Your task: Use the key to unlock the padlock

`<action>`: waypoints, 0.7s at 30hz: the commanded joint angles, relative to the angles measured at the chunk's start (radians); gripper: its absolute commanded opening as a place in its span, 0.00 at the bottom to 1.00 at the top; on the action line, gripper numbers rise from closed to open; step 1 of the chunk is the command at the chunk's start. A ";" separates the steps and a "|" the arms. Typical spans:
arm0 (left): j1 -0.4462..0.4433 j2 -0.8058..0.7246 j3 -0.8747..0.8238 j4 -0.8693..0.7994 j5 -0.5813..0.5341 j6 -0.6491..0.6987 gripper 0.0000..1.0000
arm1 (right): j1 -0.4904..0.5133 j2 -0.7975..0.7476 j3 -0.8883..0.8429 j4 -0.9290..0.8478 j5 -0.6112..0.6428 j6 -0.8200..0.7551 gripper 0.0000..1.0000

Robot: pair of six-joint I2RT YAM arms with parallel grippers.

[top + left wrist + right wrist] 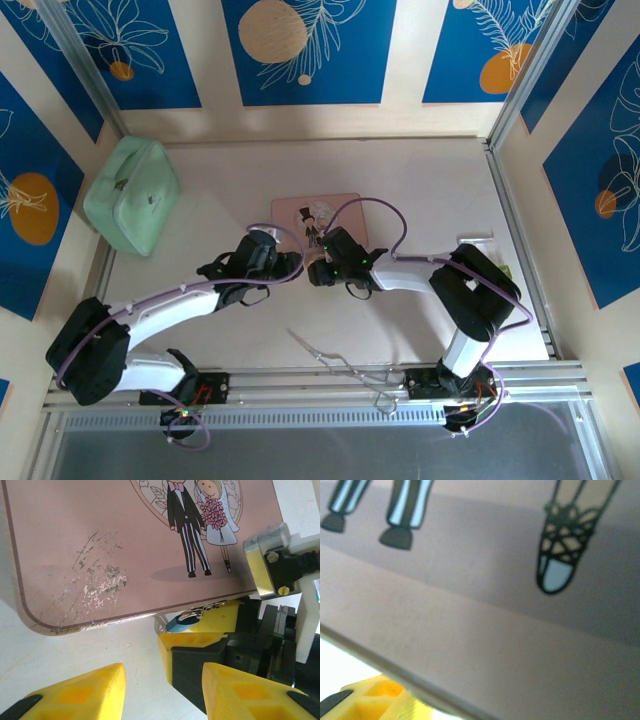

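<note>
My right jaws hide most of the padlock (181,623), just a blue sliver showing. The pink box (100,555) runs off-frame and is blurred in my right wrist view.

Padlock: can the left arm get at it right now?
Probably not cleanly. The left gripper is open and pointed at the padlock on the pink box's edge, but the right gripper's yellow fingers sit close against the padlock's near side, crowding the approach.

Past the yellow left hand (162,695) sits a tiny blue padlock (181,623), shackle silvery; beyond, a flat pink box (100,555) printed with cartoon newlyweds.
</note>
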 commanded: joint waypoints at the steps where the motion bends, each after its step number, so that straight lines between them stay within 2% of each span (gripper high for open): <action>1: 0.012 0.012 0.001 0.014 0.018 0.024 0.44 | 0.009 -0.039 0.033 -0.004 0.015 -0.024 0.48; 8: 0.012 0.017 -0.001 0.019 0.018 0.021 0.43 | 0.014 -0.044 0.033 -0.010 0.021 -0.024 0.47; 21: 0.012 0.023 -0.018 0.039 0.024 0.004 0.40 | 0.011 -0.031 0.034 -0.012 0.019 -0.015 0.29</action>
